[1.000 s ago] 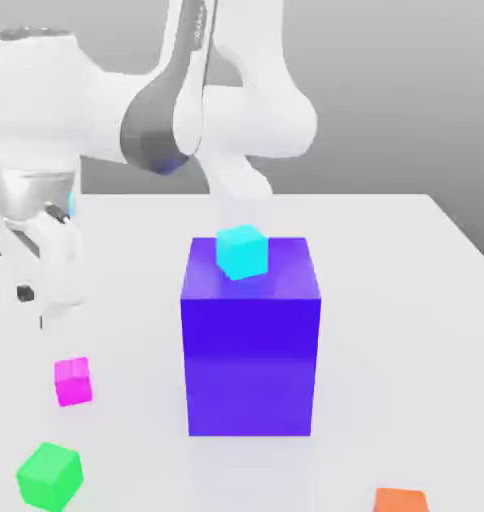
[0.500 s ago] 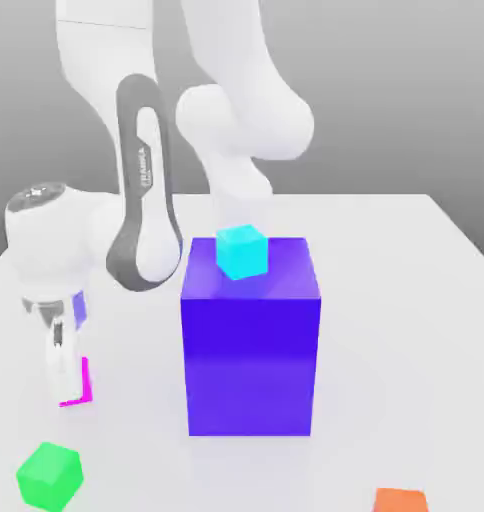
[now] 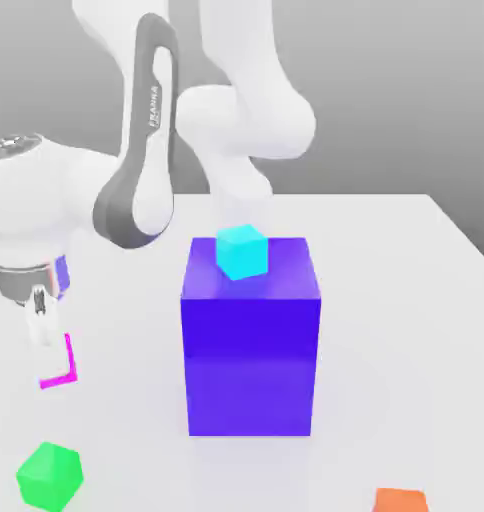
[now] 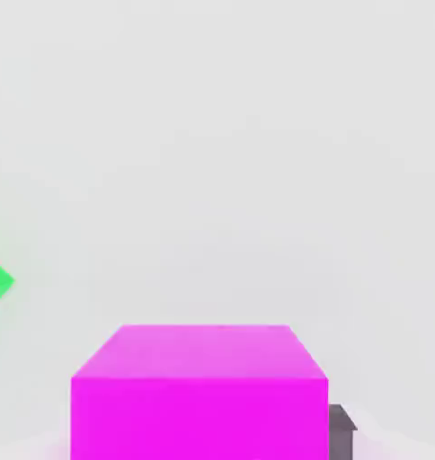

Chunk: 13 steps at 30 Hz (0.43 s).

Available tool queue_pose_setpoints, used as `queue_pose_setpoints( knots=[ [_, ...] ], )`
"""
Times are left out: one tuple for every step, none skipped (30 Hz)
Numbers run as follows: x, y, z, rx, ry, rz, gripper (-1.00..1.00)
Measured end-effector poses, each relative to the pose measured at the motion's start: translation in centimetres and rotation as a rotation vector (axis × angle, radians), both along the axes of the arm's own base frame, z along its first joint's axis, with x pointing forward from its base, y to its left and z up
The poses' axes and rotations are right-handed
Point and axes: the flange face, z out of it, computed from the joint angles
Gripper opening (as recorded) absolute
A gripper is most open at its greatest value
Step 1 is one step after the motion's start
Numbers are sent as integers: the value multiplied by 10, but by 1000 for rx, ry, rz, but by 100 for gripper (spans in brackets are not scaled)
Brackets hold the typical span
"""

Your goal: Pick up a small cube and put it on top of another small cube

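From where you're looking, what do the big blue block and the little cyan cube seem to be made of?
The big blue block looks like smooth, slightly glossy plastic: its front shows soft bands of sheen. The cyan cube could be plastic or painted wood; its flat, even color shows no grain.

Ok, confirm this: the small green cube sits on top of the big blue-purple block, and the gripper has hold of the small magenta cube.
Not green: the exterior view shows a small cyan cube on the big blue-purple block. The rest stands.
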Motion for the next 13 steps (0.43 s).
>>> queue_pose_setpoints(
  knots=[
    [14,2,5,0,0,31,-100],
    [29,5,9,0,0,62,-100],
    [43,9,14,0,-1,93,-100],
    [58,13,19,0,-1,124,-100],
    [71,17,23,0,0,154,-100],
    [78,19,17,-1,0,169,-100],
    [82,21,7,0,0,176,-100],
    [84,21,-6,-1,0,180,-100],
    [84,22,-19,-1,0,181,-100],
    [84,22,-30,-1,0,182,100],
    [84,22,-30,-1,0,182,100],
    [84,22,-30,-1,0,182,100],
    [84,22,-30,-1,0,182,100]
  ],
)
